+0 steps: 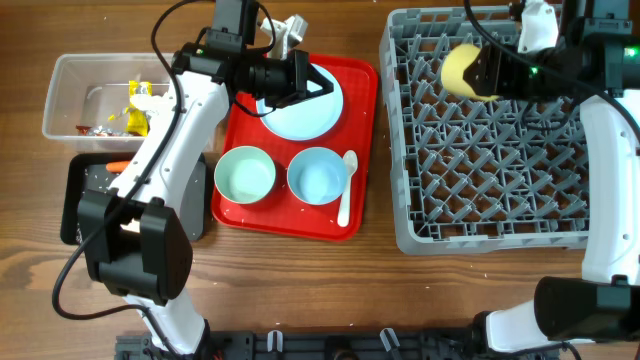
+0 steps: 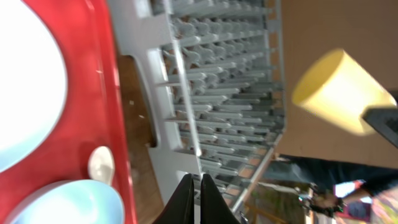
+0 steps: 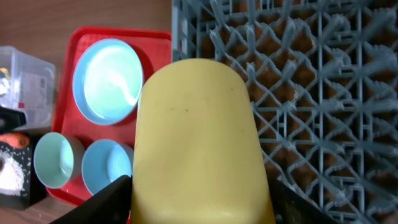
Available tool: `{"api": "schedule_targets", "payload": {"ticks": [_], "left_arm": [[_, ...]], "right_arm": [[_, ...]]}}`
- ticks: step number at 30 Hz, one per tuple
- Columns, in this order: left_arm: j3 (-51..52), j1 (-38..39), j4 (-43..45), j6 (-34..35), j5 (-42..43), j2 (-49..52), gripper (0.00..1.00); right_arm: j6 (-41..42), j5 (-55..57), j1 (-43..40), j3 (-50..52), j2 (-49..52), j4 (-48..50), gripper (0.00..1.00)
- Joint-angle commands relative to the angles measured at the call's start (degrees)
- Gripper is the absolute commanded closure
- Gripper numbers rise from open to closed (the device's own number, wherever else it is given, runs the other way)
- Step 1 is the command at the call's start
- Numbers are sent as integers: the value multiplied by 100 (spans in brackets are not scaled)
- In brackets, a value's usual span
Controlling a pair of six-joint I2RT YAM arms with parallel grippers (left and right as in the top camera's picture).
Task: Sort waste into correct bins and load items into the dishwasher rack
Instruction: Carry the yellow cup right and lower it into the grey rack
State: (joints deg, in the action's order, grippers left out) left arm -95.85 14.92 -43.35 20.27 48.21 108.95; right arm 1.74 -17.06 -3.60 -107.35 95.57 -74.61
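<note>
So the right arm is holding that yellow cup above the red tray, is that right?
Not quite. The right gripper does hold the yellow cup, but above the grey dishwasher rack, not the red tray; the overhead view shows it.

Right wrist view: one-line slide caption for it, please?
The yellow cup held in the right jaws over the dishwasher rack; plate and two bowls sit on the red tray.
</note>
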Motion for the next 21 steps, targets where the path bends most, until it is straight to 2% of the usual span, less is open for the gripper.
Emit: {"api": "schedule_targets", "payload": {"ticks": [1,9,15,21], "left_arm": [[-76,-35,-72,-57,-413,4,96],[-76,-20,-330,-356,-531,4,96],[-76,-13,-763,-356,-1333,4,96],[-76,-2,-946,-356,-1600,4,96]], "right_arm": [[166,323,-11,-173,-81,-426,60],[295,778,44,-170,57,-1325,63],[452,1128,269,-170,197,-1530,67],[608,1366,321,-20,238,-1591,71]]}}
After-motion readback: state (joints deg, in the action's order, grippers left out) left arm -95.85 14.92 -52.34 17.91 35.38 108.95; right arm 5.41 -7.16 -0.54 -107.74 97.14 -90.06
